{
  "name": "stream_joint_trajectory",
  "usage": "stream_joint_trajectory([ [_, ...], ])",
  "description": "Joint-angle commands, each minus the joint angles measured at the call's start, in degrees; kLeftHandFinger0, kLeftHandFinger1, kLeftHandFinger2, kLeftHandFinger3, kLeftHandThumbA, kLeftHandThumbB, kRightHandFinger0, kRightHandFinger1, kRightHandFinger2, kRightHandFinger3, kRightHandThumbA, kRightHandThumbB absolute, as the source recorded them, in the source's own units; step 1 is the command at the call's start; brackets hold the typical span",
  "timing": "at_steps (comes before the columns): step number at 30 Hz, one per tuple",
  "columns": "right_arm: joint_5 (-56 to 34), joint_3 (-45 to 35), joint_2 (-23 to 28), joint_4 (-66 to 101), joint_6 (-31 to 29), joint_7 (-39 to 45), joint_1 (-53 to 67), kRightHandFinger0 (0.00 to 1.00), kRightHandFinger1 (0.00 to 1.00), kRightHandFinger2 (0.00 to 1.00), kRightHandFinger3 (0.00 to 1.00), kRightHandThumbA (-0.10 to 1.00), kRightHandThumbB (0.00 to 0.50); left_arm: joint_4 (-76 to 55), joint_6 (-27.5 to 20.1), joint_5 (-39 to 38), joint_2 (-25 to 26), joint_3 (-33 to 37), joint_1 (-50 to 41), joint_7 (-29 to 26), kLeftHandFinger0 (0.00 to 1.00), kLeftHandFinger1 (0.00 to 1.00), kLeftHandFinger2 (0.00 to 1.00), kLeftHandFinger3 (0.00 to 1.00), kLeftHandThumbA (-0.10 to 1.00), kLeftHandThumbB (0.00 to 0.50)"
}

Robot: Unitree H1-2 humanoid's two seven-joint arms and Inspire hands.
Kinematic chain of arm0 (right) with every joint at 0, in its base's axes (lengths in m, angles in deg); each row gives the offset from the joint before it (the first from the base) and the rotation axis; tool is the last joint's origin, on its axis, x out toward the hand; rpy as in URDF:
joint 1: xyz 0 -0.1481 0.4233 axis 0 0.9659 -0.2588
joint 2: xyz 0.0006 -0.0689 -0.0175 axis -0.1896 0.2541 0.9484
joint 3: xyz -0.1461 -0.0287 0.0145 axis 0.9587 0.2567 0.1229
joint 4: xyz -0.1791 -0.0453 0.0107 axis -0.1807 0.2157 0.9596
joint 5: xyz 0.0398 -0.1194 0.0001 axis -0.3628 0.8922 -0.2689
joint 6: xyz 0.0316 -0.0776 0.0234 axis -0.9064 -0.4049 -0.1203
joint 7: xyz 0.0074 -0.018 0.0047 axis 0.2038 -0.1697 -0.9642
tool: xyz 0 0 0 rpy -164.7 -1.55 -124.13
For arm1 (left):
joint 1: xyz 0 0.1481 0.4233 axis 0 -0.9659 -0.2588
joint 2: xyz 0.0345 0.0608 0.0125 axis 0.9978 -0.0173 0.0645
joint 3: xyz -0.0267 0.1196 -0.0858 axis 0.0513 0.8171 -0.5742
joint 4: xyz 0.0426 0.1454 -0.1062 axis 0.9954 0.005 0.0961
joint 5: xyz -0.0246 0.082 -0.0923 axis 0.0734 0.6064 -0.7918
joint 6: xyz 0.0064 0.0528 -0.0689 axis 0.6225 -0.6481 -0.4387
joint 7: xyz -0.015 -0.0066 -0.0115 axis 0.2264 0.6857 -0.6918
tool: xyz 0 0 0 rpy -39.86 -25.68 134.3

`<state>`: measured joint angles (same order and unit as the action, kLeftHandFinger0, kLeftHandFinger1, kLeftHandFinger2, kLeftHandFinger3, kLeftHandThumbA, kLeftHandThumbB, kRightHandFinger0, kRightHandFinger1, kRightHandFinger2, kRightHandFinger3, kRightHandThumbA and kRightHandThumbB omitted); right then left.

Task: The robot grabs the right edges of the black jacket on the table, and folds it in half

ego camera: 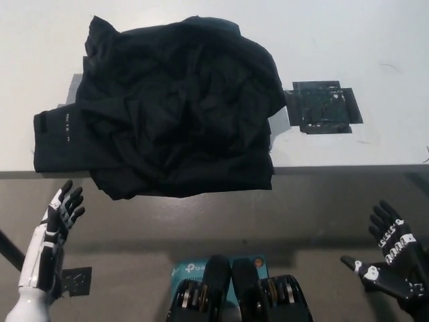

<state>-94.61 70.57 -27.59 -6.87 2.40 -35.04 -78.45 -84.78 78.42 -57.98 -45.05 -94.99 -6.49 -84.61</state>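
The black jacket (171, 114) lies crumpled and doubled over on the white table (348, 40), its front hem hanging slightly over the table's near edge. A sleeve end with small white lettering sticks out at the left. My white left hand (57, 216) is below the table's front edge, left of the jacket's lower corner, open with fingers spread and holding nothing. My black right hand (392, 258) is low at the bottom right, off the table, open with fingers spread and clear of the jacket.
A black taped patch (324, 107) is stuck to the table just right of the jacket. Below the table's edge is grey floor with a small black marker (77, 282) at the lower left.
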Motion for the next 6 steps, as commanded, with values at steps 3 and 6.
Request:
stream_joint_trajectory([
  [3, -0.5, 1.8, 1.6, 0.3, -5.1, -3.1, 0.0, 1.0, 1.0, 1.0, 1.0, 1.0, 0.157, -1.7, -2.8, -0.6, 1.2, 0.3, 0.4, 1.0, 1.0, 1.0, 1.0, 1.0, 1.0, 0.0],
  [6, -0.7, 2.4, 2.0, 0.3, -5.1, -3.4, 0.1, 1.0, 1.0, 1.0, 1.0, 1.0, 0.154, -1.9, -2.1, -0.5, 1.1, 0.3, 0.6, 0.9, 1.0, 1.0, 1.0, 1.0, 1.0, 0.019],
])
